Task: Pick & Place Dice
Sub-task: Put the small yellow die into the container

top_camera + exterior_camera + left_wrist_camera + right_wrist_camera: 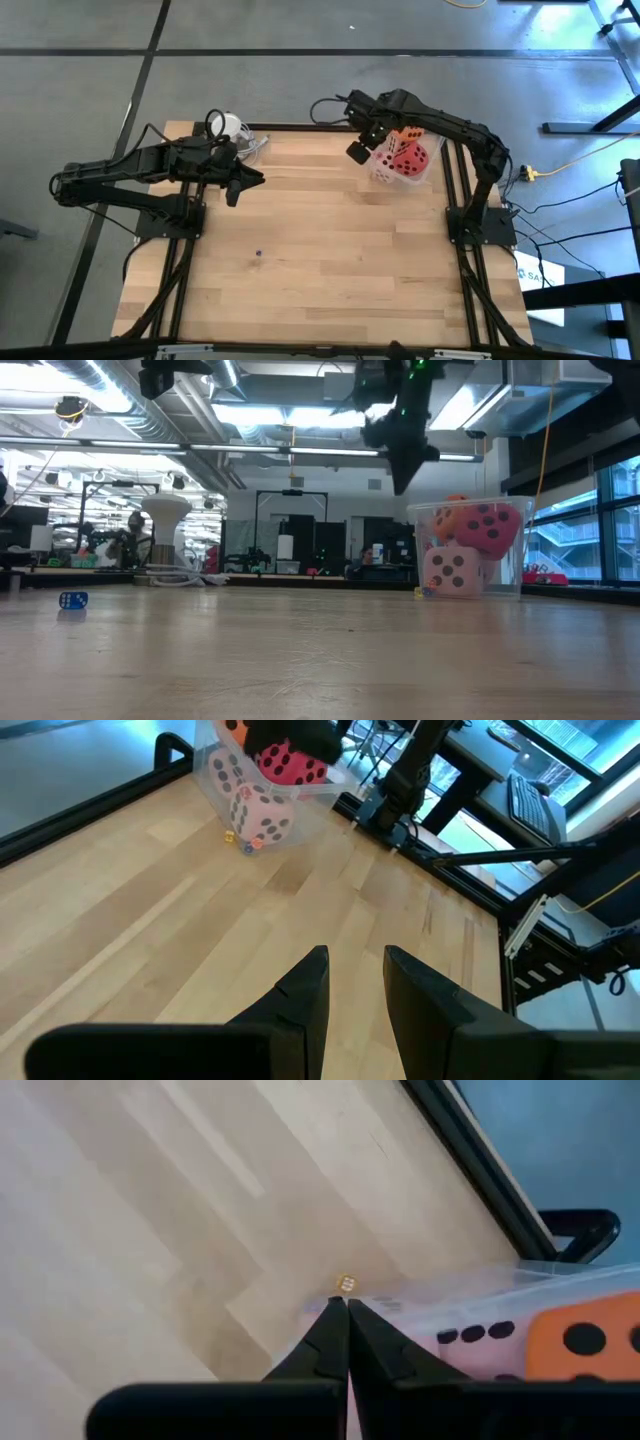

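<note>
The jaws of the right gripper (347,1312) are pressed tight together with nothing between them. The jaws of the left gripper (355,975) stand a little apart and hold nothing.

In the high view the right gripper (358,150) hangs in the upper middle of the picture, just beside the clear tub (384,172). The tub sits on the wooden table (320,260), near its upper right corner. The big soft dice are inside the tub: a red one (407,161), an orange one (409,133) and a pale pink one (452,571). In the low view the tub (508,550) is at the right, with the right gripper (402,477) above it and a bit to the left.

The left gripper (232,186) waits over the table in the upper left part of the high view.

A tiny blue die (72,600) lies far off at the left of the low view. A tiny orange die (346,1284) lies on the wood just beside the tub.
</note>
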Available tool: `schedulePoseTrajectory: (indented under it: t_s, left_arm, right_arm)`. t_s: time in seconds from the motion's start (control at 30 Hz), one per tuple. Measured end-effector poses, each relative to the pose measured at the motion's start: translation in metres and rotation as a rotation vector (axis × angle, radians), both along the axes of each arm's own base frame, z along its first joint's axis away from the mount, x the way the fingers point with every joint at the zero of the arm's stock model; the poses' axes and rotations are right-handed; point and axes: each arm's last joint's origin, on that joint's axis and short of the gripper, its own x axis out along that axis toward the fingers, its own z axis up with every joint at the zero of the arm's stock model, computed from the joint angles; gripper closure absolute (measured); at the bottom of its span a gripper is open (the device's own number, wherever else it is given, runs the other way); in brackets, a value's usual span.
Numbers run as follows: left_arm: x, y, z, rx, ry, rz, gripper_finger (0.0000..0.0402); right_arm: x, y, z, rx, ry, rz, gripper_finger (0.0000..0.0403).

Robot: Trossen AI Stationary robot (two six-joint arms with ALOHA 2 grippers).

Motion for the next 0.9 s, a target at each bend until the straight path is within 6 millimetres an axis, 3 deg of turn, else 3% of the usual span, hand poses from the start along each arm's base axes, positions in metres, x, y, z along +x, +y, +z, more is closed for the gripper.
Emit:
schedulePoseTrajectory:
  t_s: [0.13, 0.4, 0.73, 0.9]
  left_arm:
    - [0.0, 0.0, 0.0, 0.001, 0.0, -0.004, 0.0311]
    - [0.0, 0.0, 0.0, 0.0, 0.0, -0.008, 0.0311]
    - [0.0, 0.0, 0.0, 0.0, 0.0, -0.008, 0.0311]
    - [0.0, 0.0, 0.0, -0.001, 0.0, -0.008, 0.0311]
  right_arm:
    - [0.008, -0.008, -0.019, 0.014, 0.057, 0.011, 0.0403]
    - [0.012, -0.014, -0.035, 0.035, 0.122, 0.024, 0.0403]
    - [-0.008, -0.004, -0.035, 0.115, 0.339, -0.004, 0.0403]
    - [-0.01, -0.003, -0.034, 0.141, 0.339, -0.028, 0.0403]
